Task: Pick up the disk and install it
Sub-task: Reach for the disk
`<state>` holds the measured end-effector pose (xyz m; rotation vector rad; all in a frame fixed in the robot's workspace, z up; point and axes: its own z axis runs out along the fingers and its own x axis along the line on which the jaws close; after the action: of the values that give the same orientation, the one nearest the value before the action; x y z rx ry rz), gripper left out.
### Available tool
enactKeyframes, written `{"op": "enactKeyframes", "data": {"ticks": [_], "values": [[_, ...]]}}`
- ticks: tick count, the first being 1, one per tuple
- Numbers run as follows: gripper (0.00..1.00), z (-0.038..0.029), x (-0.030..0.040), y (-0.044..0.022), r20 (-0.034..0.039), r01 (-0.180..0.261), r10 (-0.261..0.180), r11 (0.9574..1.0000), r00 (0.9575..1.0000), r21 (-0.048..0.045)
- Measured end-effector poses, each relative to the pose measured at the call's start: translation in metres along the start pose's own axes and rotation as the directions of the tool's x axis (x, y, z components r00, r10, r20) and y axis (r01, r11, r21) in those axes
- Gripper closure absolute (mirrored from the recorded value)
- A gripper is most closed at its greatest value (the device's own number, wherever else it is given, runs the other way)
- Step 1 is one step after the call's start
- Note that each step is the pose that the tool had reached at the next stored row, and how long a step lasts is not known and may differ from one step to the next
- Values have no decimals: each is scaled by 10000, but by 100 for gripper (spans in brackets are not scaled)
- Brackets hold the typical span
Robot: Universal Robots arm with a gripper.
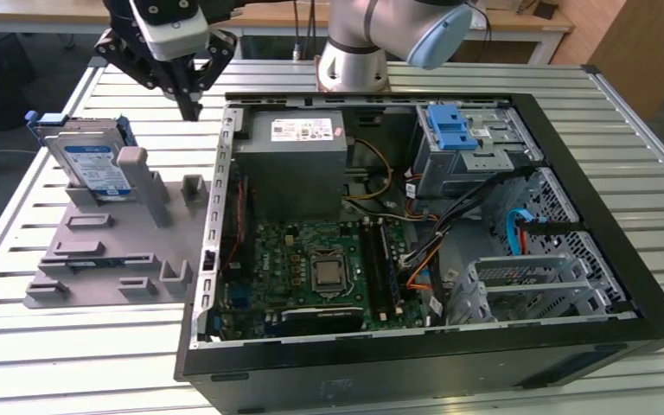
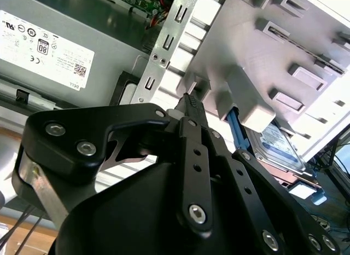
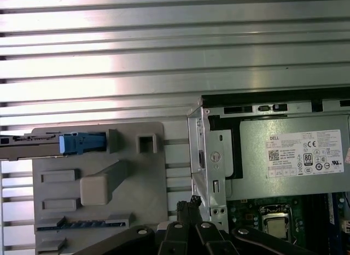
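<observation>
Disk (image 1: 92, 164) stands upright at a corner of the holder (image 1: 107, 255). Gripper (image 1: 190, 110) hovers near it, jaws together, gripping nothing.

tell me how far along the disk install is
Nothing looks done: the disk stands in the grey holder outside the computer case. The hand hangs shut and empty above the gap between holder and case. Pickup and install are both left.
</observation>
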<state>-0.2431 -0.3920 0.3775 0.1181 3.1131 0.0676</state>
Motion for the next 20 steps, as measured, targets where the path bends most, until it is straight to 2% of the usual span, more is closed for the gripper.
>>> {"op": "enactKeyframes", "data": {"ticks": [20], "values": [[89,6,59,11,1,1,-1,10000,10000,-1]]}}
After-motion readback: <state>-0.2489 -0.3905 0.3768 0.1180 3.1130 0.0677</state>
